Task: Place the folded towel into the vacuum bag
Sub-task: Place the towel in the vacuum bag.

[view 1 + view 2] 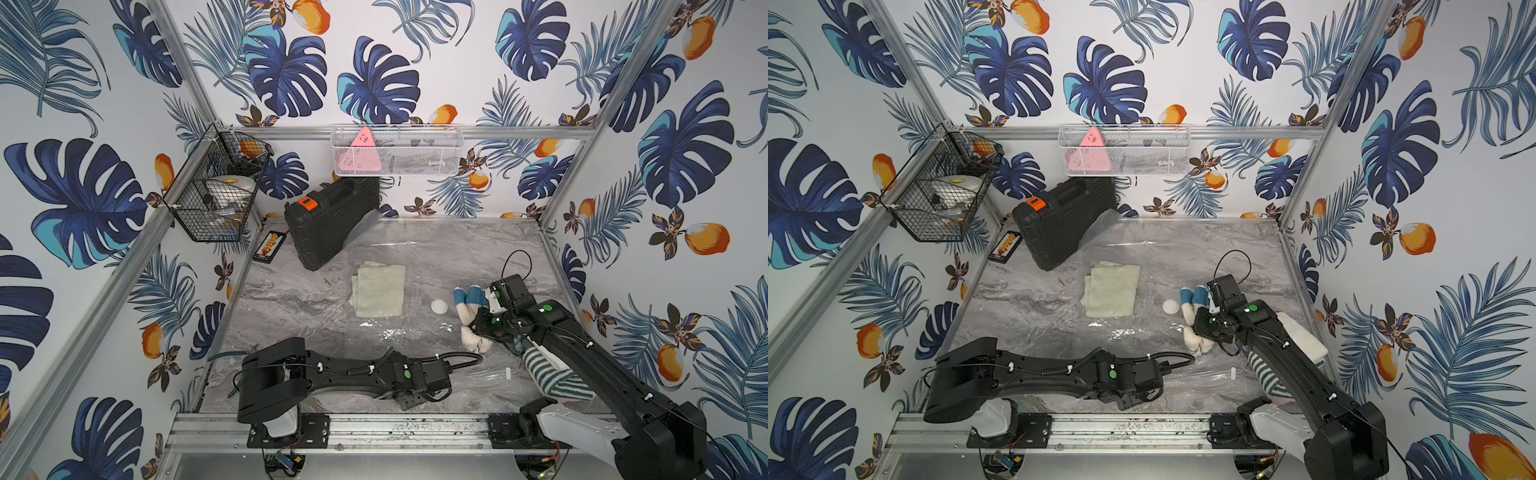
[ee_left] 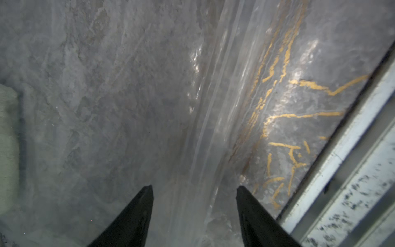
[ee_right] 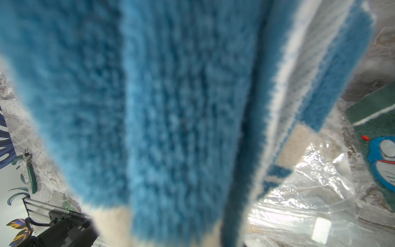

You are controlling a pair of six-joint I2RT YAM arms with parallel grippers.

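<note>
Right gripper [image 1: 483, 311] holds towel [image 1: 468, 300] over the vacuum bag [image 1: 399, 333].

Slick plastic, soft pile and bare metal around my arms.

The vacuum bag [image 1: 415, 332] across the middle of the frame is clear, glossy, crinkled plastic, and its round valve [image 1: 439, 306] is matt white. The table [image 1: 274, 299] under it is smooth, grey and marble-look, with gold veins in my left wrist view. The blue-and-cream towel [image 1: 469, 301], right of centre, is thick fuzzy pile. The pale towel [image 1: 379, 293] at centre is flatter matt cloth. My left gripper [image 2: 194, 188] has matt black fingers. The case [image 1: 332, 220], above centre, is ribbed black plastic. The wire basket [image 1: 216, 199] at upper left is black metal. The frame rail [image 1: 374, 430] along the bottom is scuffed bare metal.
</note>
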